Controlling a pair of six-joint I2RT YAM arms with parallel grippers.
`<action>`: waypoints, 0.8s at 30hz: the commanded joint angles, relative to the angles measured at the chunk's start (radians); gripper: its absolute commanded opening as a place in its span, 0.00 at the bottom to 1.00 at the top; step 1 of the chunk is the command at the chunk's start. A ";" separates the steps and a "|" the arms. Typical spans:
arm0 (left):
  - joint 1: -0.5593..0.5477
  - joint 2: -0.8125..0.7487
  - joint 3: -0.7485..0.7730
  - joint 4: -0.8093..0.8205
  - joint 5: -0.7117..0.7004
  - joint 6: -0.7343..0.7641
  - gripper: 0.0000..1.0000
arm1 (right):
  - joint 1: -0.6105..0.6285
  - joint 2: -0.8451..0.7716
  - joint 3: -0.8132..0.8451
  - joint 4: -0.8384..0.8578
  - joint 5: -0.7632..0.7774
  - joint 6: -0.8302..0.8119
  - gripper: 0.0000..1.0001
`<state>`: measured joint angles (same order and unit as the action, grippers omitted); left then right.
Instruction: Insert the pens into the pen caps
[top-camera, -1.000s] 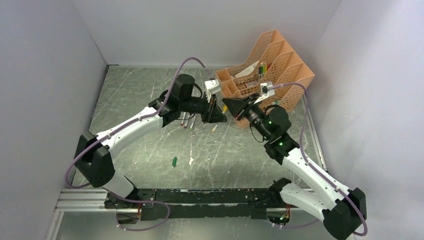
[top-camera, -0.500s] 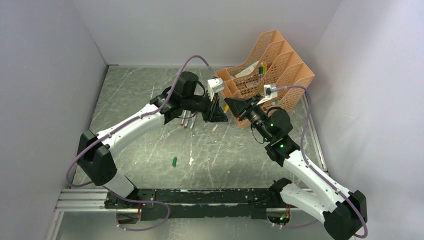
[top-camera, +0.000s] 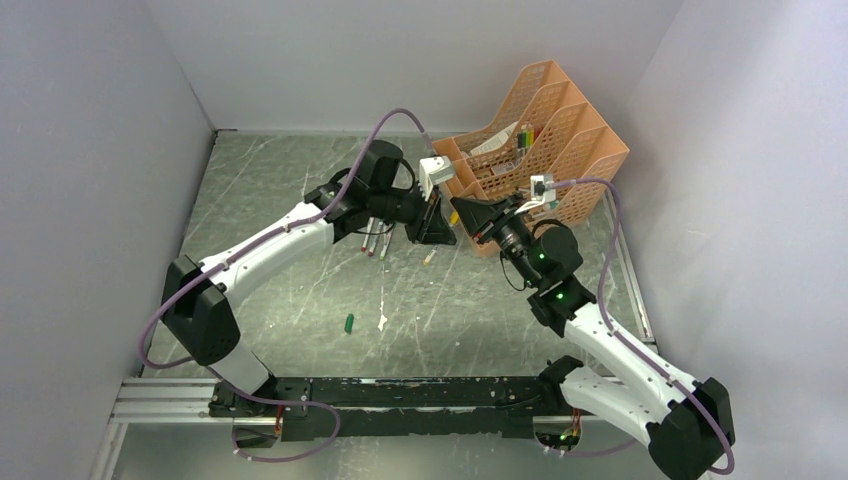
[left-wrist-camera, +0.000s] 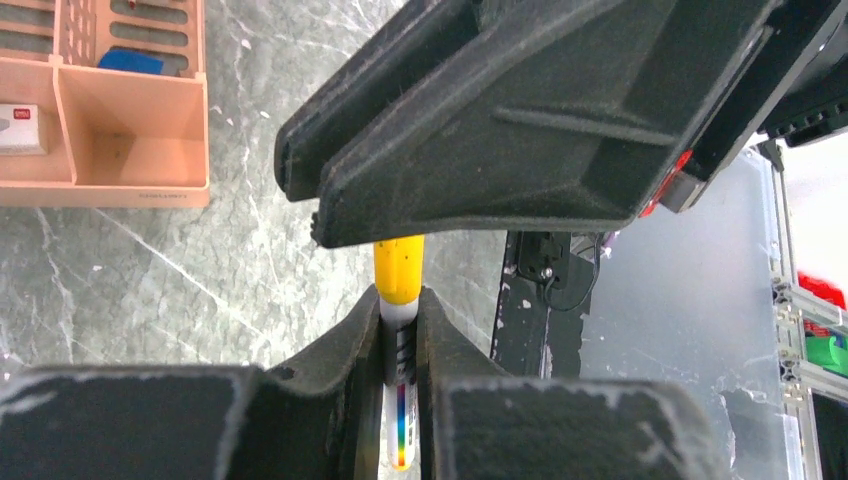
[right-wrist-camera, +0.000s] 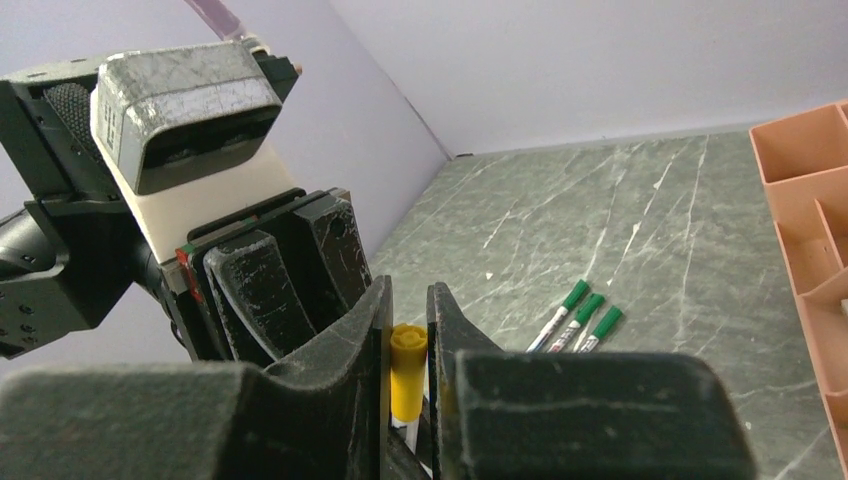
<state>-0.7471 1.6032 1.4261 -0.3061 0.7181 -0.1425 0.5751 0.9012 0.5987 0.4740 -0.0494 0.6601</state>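
My left gripper (top-camera: 438, 226) and right gripper (top-camera: 464, 214) meet tip to tip above the table's back half. The left gripper (left-wrist-camera: 400, 300) is shut on a white pen (left-wrist-camera: 401, 420) whose end sits in a yellow cap (left-wrist-camera: 399, 268). The right gripper (right-wrist-camera: 410, 300) is shut on that yellow cap (right-wrist-camera: 408, 365). Three pens with green caps (right-wrist-camera: 580, 308) (top-camera: 372, 240) lie side by side on the table, under the left wrist. The white pen's other end shows below the grippers. A loose dark green cap (top-camera: 349, 323) rests nearer the front.
An orange mesh organizer (top-camera: 560, 125) stands at the back right, just behind the grippers, with coloured markers (top-camera: 523, 135) in it; its open compartments (left-wrist-camera: 130, 150) show in the left wrist view. A tiny white scrap (top-camera: 382, 322) lies beside the green cap.
Both arms have shifted slightly, the left elbow a little to the right and back. The grippers stay joined at the pen and cap, grips unchanged.
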 joint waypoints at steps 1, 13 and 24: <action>0.019 -0.020 0.133 0.233 -0.028 0.007 0.07 | 0.052 0.035 -0.066 -0.189 -0.107 0.005 0.00; 0.049 -0.036 0.164 0.261 -0.005 0.011 0.07 | 0.124 0.090 -0.070 -0.203 -0.079 0.024 0.00; 0.074 -0.056 0.111 0.259 0.047 0.007 0.07 | 0.141 0.058 -0.033 -0.236 -0.009 0.022 0.00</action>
<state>-0.7082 1.6089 1.4506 -0.3637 0.7712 -0.1314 0.6552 0.9535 0.6033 0.5247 0.0776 0.6830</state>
